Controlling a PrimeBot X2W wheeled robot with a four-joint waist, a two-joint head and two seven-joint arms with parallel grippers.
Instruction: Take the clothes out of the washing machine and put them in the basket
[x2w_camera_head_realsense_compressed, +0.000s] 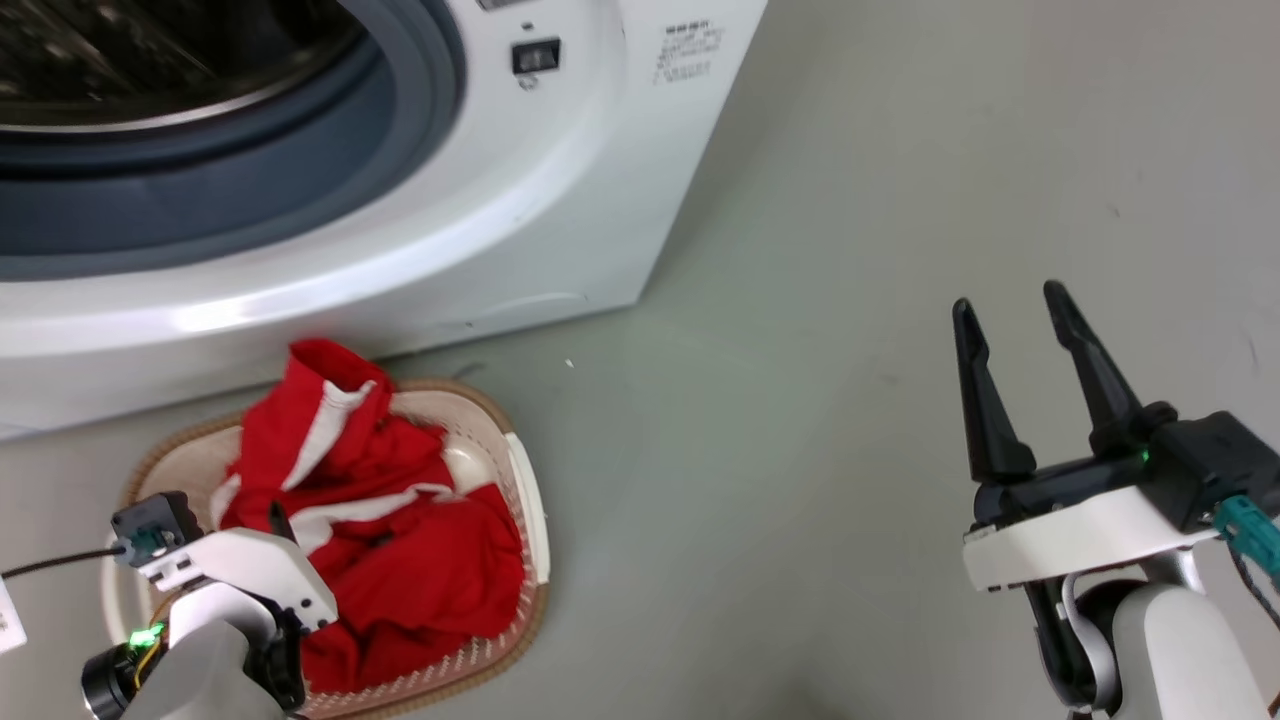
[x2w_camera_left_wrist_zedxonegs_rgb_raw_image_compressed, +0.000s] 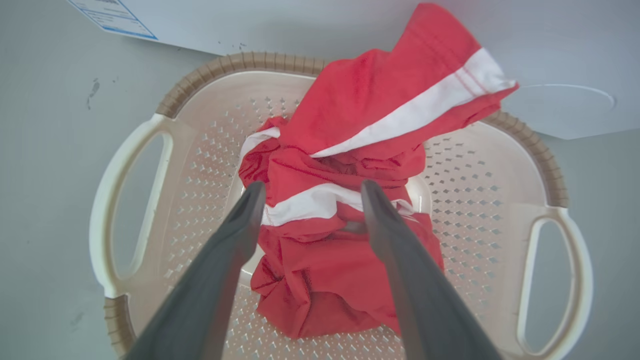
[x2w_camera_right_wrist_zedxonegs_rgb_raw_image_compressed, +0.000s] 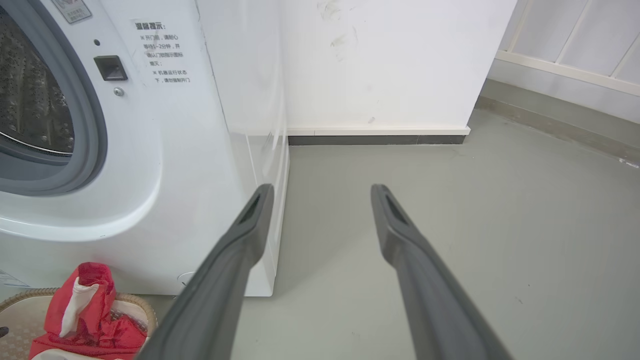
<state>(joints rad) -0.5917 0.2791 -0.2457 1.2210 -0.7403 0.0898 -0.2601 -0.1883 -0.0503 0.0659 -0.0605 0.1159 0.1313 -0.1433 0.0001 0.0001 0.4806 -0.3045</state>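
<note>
Red clothes (x2w_camera_head_realsense_compressed: 380, 520) with white stripes lie heaped in the cream basket (x2w_camera_head_realsense_compressed: 525, 480) on the floor before the white washing machine (x2w_camera_head_realsense_compressed: 500, 200). One end of the clothes (x2w_camera_left_wrist_zedxonegs_rgb_raw_image_compressed: 380, 105) drapes over the basket's (x2w_camera_left_wrist_zedxonegs_rgb_raw_image_compressed: 125, 165) far rim against the machine. My left gripper (x2w_camera_left_wrist_zedxonegs_rgb_raw_image_compressed: 311, 192) hangs open just above the pile, holding nothing; in the head view its wrist sits over the basket's near left side. My right gripper (x2w_camera_head_realsense_compressed: 1010, 305) stands open and empty over bare floor at the right. In the right wrist view my right gripper (x2w_camera_right_wrist_zedxonegs_rgb_raw_image_compressed: 322, 192) points past the machine (x2w_camera_right_wrist_zedxonegs_rgb_raw_image_compressed: 200, 150), with the clothes (x2w_camera_right_wrist_zedxonegs_rgb_raw_image_compressed: 90, 315) at the lower left.
The machine's door opening shows the grey rubber ring (x2w_camera_head_realsense_compressed: 300, 160) and steel drum (x2w_camera_right_wrist_zedxonegs_rgb_raw_image_compressed: 30, 100). Grey floor (x2w_camera_head_realsense_compressed: 850, 400) stretches to the right of the basket. A white wall with a dark baseboard (x2w_camera_right_wrist_zedxonegs_rgb_raw_image_compressed: 375, 140) stands behind the machine.
</note>
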